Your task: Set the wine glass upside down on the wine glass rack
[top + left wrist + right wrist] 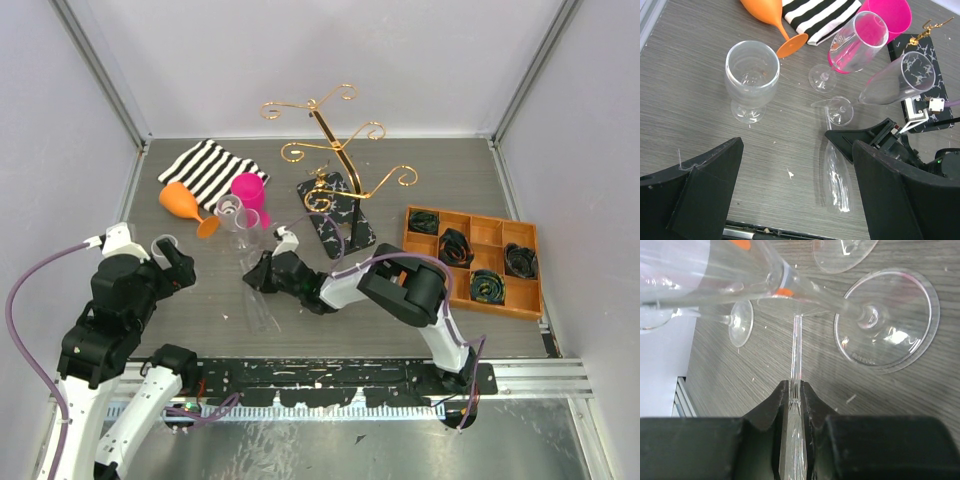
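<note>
Gold rack (pixel 335 150): stands upright on its black marbled base toward the 12 o'clock edge of the table (pixel 450 195).
Wine glass (pixel 263 312): clear, lying flat on its side on the table at 7 o'clock from the rack and well apart from it. In the left wrist view its bowl points to 6 o'clock, its stem to 12 o'clock, and its foot stands on edge.
Right pincer (pixel 796 390): low over the table, closed down onto the wine glass where the stem widens into the bowl, with one finger touching each side.
Left pincer (pixel 797 145): spread wide with nothing in its hold, above the table at 10 o'clock from the wine glass.
Short glass (pixel 752 75): clear, upright, at 11 o'clock from the left pincer in its own view.
Tall glasses (pixel 892 80): two clear ones standing at 12 o'clock from the wine glass. The nearer one's foot is just beside the lying stem's end; I cannot tell if they touch.
Pink cup (pixel 892 15): upright just past the tall glasses, toward 12 o'clock.
Orange glass (pixel 180 203): on its side, with its bowl just beside the striped cloth (pixel 210 168) at the 10 o'clock part of the table.
Tray (pixel 486 233): orange, divided into compartments, at the 3 o'clock side of the table, with dark coiled bundles in several compartments.
</note>
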`<state>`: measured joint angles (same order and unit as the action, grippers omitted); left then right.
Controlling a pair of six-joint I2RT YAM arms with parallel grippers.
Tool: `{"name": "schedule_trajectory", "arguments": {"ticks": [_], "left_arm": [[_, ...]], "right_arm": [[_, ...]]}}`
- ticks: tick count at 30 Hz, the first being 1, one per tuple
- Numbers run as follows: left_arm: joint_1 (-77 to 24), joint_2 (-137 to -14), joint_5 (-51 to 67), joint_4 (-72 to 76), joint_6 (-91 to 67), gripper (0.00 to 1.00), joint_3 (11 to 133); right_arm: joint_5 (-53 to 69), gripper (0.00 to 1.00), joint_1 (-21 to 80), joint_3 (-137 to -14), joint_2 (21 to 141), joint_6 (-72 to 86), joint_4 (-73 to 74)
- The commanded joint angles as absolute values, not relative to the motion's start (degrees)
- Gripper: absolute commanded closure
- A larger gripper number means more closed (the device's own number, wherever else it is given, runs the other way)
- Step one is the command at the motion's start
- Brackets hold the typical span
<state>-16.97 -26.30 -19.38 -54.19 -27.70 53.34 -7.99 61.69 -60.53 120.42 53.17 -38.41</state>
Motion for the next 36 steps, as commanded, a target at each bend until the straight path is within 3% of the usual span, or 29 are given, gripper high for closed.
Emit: {"name": "schedule_trajectory", "arguments": {"ticks": [1, 22, 36], "left_arm": [[-16.8, -26.2, -19.2, -52.5, -28.0, 0.02, 53.0], [-16.8, -20.3, -14.7, -50.9, -25.4, 0.02, 53.4], [-16.7, -19.3, -3.7, -47.5, -20.2, 0.02, 54.3]], "right_arm": [[-7.6, 0.97, 61.8, -57.1, 115.8, 51.3, -40.2], [-11.4, 0.99, 66.4, -41.9, 99.0, 46.0, -43.2], [-15.9, 0.99, 69.8, -28.3, 69.8, 30.1, -35.1]]}}
